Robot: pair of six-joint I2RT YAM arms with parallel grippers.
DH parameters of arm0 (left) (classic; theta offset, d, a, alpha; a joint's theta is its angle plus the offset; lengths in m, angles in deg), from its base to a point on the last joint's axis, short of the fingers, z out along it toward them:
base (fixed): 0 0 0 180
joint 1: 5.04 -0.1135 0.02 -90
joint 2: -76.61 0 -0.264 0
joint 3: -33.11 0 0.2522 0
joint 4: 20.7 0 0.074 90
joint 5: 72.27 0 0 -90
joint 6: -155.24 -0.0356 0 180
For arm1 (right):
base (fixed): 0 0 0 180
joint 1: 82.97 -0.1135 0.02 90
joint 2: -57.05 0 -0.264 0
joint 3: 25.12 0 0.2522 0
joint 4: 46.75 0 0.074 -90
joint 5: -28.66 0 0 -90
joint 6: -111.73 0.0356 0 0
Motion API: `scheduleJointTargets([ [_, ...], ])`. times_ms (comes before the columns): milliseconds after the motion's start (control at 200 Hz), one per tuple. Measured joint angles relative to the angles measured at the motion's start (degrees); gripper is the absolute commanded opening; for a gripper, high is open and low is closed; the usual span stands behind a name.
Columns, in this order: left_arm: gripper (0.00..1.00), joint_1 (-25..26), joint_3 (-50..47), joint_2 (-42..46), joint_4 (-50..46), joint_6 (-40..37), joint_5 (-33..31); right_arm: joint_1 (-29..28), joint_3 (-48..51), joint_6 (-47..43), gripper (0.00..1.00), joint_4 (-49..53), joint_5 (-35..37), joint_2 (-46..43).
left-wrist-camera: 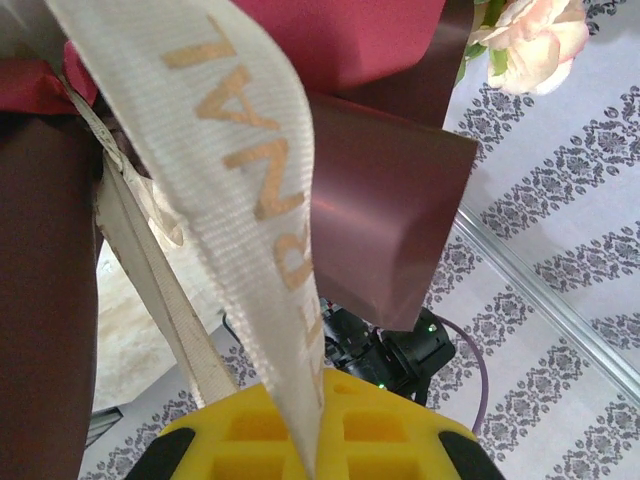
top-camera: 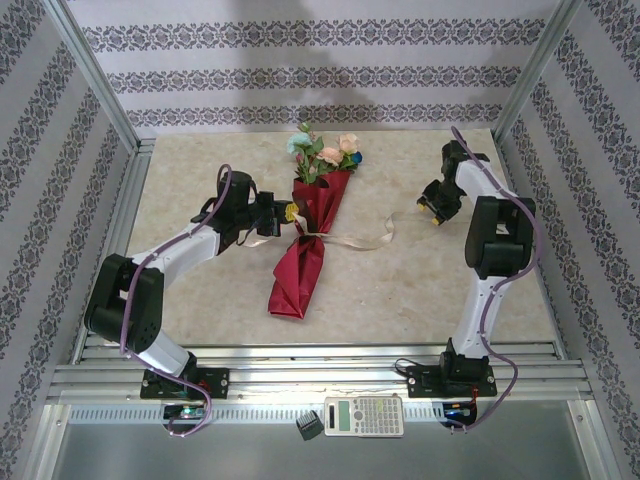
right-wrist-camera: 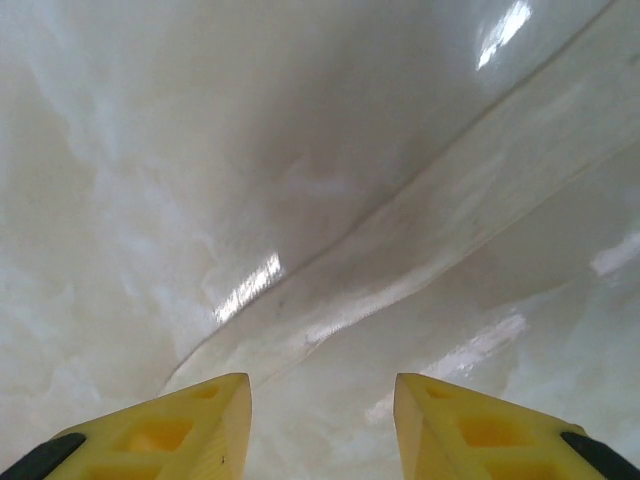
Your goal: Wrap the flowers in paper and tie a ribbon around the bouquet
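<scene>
Bouquet [top-camera: 310, 225] lies mid-scene on tabletop [top-camera: 400, 290], blooms at far end | I see left gripper [top-camera: 288, 212] just left of it, clamped on ribbon [top-camera: 355, 243] | right gripper [top-camera: 432, 208] well right, parted, empty.

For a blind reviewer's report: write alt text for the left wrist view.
A cream woven ribbon with gold letters rises from the shut yellow left gripper across folded crimson wrapping paper; a peach bloom peeks top right.
</scene>
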Motion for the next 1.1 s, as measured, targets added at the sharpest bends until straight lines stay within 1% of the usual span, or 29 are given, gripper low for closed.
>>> scheduleJointTargets([
  [95, 0.0, 0.04, -0.72, 0.0, 1.62, 1.18, -0.31, 0.02, -0.72, 0.76, 0.45, 1.25, 1.42, 0.9],
  [205, 0.0, 0.42, -0.98, 0.0, 3.8, 2.64, -0.94, 0.2, -0.72, 2.93, 0.53, 2.51, 2.75, 1.66],
  [320, 0.0, 1.36, -1.7, 0.0, 7.72, 4.85, -1.29, 0.39, -0.9, 4.31, 0.55, 2.75, 3.1, 2.47],
  [585, 0.0, 3.06, -3.48, -0.15, 13.94, 7.3, -2.14, 0.76, -3.5, 5.95, 0.57, 3.17, 3.1, 5.18],
  [684, 0.0, 3.1, -3.5, -0.24, 15.3, 7.65, -2.58, 0.76, -3.85, 6.21, 0.54, 3.17, 3.08, 5.29],
  [754, 0.0, 3.17, -3.5, -0.31, 15.85, 7.72, -2.6, 0.76, -4.17, 6.36, 0.49, 3.19, 2.75, 5.66],
  [839, 0.0, 3.26, -3.5, -0.46, 16.15, 7.78, -2.69, 0.74, -4.94, 6.21, 0.39, 3.74, 2.51, 6.62],
  [899, 0.0, 3.28, -3.5, -0.59, 16.17, 7.85, -2.78, 0.76, -5.05, 6.4, 0.28, 4.17, 2.19, 6.67],
  [964, 0.0, 3.28, -3.5, -0.83, 16.46, 7.87, -2.8, 0.83, -5.22, 6.58, 0.09, 4.52, 2.1, 6.86],
  [1004, 0.0, 3.28, -3.5, -1.01, 16.57, 7.87, -2.78, 0.83, -5.25, 6.05, 0.0, 4.68, 1.73, 6.88],
  [1104, 0.0, 3.28, -3.5, -1.18, 16.94, 7.87, -2.78, 0.15, -5.81, 6.08, 0.0, 4.52, 1.42, 7.1],
])
